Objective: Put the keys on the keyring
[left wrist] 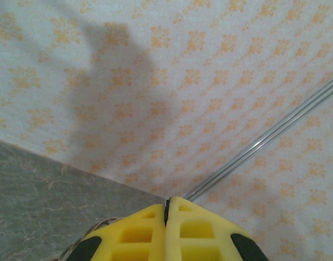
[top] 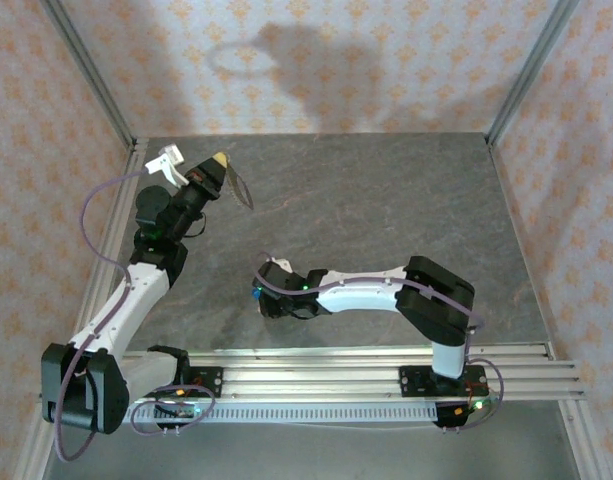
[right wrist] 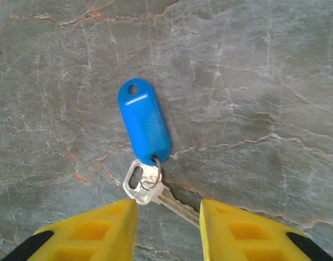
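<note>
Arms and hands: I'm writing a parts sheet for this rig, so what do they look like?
The left arm and right arm have white shells with black joints and black bases. A greyish-purple cable loops along each. The left hand and right hand have bright yellow fingers moulded with rectangular pockets, black behind them.

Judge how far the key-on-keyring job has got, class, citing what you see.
Done: the left gripper is shut on the keyring, raised off the table. In hand: the right gripper straddles the key, jaws open, not yet gripping. Left: grasp the key, lift it, thread it onto the keyring.
</note>
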Controlling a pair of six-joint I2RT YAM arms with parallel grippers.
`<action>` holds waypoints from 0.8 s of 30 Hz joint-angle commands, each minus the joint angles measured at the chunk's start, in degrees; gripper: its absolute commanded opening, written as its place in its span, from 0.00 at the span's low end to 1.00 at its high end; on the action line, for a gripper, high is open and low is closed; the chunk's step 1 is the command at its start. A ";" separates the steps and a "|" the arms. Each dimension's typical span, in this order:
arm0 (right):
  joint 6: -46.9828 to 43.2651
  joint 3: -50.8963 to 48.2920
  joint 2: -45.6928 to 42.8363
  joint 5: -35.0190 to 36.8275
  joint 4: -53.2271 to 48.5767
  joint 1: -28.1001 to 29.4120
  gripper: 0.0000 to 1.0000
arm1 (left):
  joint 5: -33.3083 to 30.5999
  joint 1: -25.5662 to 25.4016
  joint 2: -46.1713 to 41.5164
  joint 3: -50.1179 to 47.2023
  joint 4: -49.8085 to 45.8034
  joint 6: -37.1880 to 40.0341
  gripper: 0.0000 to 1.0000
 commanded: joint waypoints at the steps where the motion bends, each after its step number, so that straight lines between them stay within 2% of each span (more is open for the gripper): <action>1: 1.54 2.22 1.73 -0.23 0.20 0.42 0.35 | 1.25 0.51 -1.81 -0.56 4.23 -0.43 0.00; 24: 1.54 6.10 6.38 -0.96 0.73 0.45 0.30 | 1.73 0.59 -2.33 -0.39 3.97 -0.78 0.00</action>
